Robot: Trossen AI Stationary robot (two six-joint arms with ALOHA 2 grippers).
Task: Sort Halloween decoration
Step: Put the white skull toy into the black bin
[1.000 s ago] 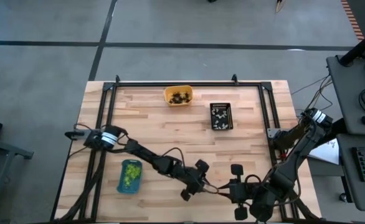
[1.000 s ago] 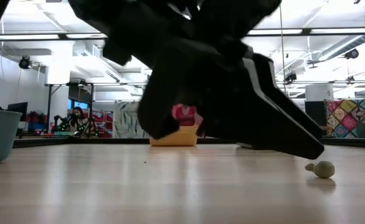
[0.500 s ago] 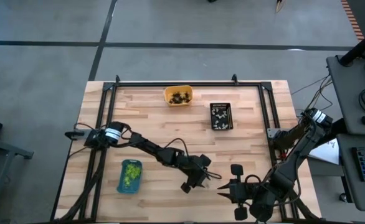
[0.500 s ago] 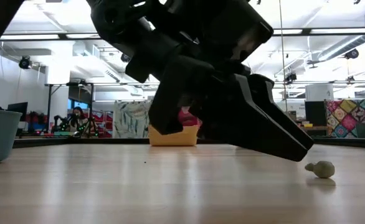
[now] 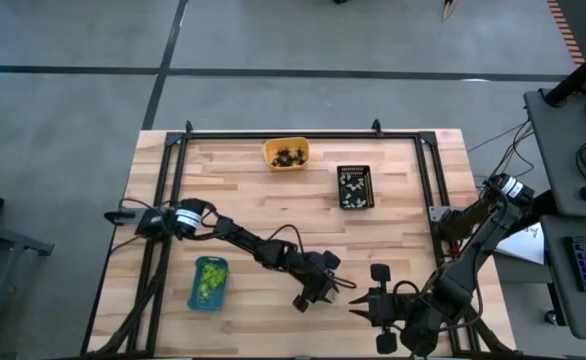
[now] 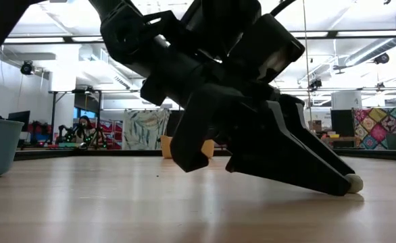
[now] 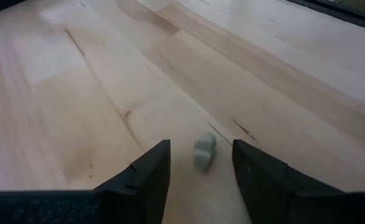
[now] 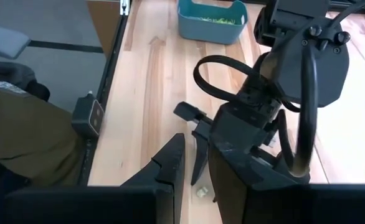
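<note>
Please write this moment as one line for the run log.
left gripper: open, low over table, fingers either side of whitish trinket | trinket: on table, not lifted | right gripper: waiting near front edge

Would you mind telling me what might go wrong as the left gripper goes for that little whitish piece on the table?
1. The whitish trinket lies loose on the wood between the open fingers of the left gripper; being small and rounded, it could roll or squirt out as they close.
2. The fingertips sit almost on the table and may scrape it.
3. The right gripper waits close by, so a wide move could bump it.
</note>
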